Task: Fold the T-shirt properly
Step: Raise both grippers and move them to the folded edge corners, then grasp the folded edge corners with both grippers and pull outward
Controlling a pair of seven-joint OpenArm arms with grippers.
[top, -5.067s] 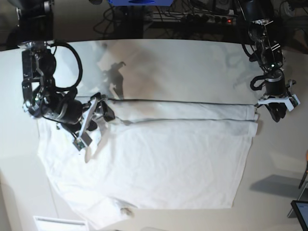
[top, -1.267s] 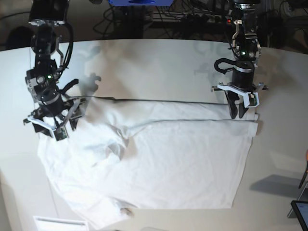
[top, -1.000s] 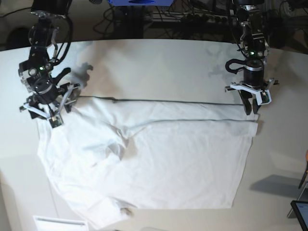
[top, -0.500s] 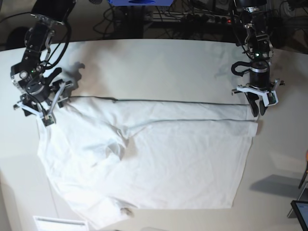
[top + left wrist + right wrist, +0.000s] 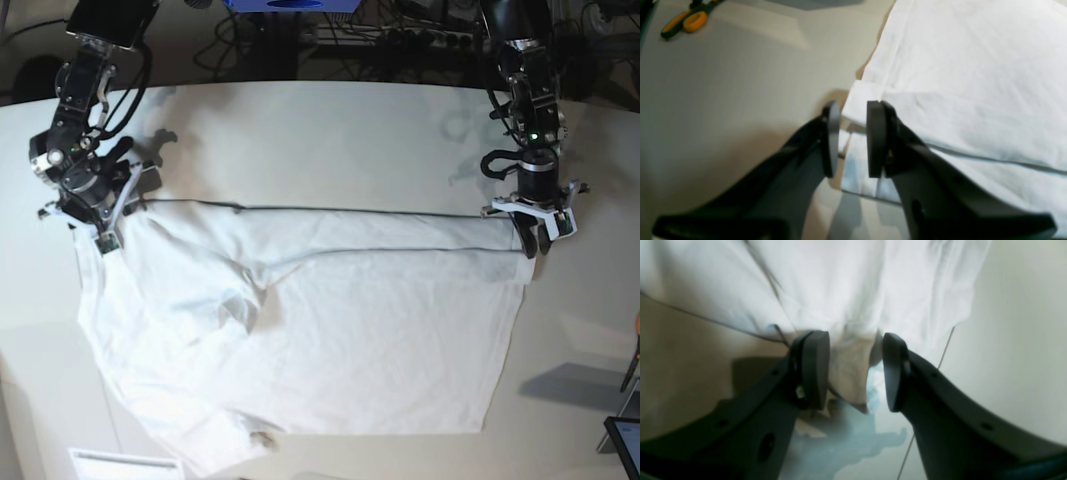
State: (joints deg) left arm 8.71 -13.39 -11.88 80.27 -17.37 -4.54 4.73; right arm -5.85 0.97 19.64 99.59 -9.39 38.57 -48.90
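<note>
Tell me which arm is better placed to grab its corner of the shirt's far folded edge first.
Probably the left gripper: its narrow jaws already straddle the T-shirt corner, fabric between them. The right gripper stands wider over bunched cloth.

Bare table (image 5: 330, 140) behind the T-shirt (image 5: 330, 340); seemingly only scissors (image 5: 686, 20) far off.

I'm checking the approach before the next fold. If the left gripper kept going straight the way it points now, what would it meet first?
Probably the T-shirt: the left gripper has its fingers straddling the folded corner edge, with the table just beneath; depth is unclear.
</note>
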